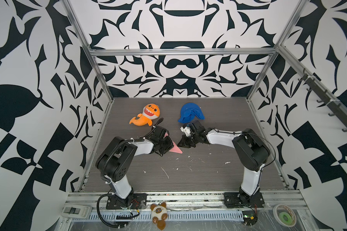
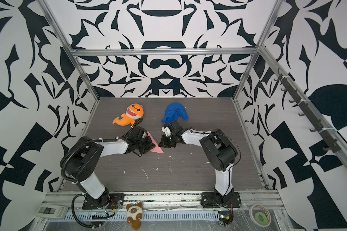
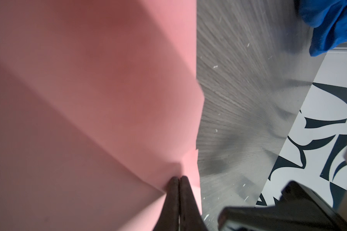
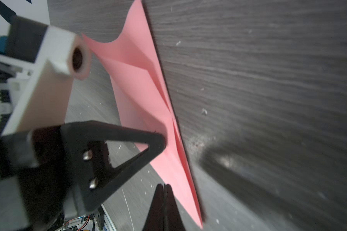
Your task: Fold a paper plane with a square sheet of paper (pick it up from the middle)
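Left wrist: matte pink paper plane (image 3: 88,100), creased, cut off by frame; L gripper (image 3: 179,178) pinches its edge. R gripper (image 4: 164,187) closed, paper contact unclear.

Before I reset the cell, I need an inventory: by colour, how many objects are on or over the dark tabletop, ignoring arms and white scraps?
Pink: 1, the folded paper plane
Orange: 1, the shark plush
Blue: 1, the cloth lump
Total: 3

left arm (image 1: 142,147) stretched inward | left fingers (image 3: 186,200) pressed together | right arm (image 1: 218,137) stretched inward | right fingers (image 4: 170,204) pressed together
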Available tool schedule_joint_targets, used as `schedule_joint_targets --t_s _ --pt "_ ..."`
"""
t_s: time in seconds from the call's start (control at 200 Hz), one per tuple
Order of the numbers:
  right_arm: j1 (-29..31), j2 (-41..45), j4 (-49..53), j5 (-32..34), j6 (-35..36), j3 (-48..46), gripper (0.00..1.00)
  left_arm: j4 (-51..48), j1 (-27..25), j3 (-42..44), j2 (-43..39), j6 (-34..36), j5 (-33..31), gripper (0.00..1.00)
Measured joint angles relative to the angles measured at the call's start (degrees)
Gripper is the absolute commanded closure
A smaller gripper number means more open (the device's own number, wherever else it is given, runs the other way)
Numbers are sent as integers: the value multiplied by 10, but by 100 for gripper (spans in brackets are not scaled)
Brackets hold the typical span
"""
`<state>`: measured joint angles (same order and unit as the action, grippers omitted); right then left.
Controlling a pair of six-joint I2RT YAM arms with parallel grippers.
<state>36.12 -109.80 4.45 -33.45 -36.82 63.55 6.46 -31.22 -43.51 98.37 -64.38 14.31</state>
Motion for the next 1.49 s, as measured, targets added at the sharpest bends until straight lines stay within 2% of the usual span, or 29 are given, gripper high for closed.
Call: schedule_joint_targets --t_s 0.39,0.605,0.85,1.11,1.495 --pt "0 -34 13 -14 16 4 100 -13 0 -8 0 13 0 93" --pt "0 -34 38 -1 44 13 100 -119 1 -65 1 86 -28 87" --pt "3 -34 58 14 62 23 100 -207 24 -126 9 165 -43 86" --pt "3 -35 62 16 69 25 100 -248 35 -146 34 208 -51 86" --pt "4 -35 66 19 71 27 100 -265 54 -163 48 231 -57 86"
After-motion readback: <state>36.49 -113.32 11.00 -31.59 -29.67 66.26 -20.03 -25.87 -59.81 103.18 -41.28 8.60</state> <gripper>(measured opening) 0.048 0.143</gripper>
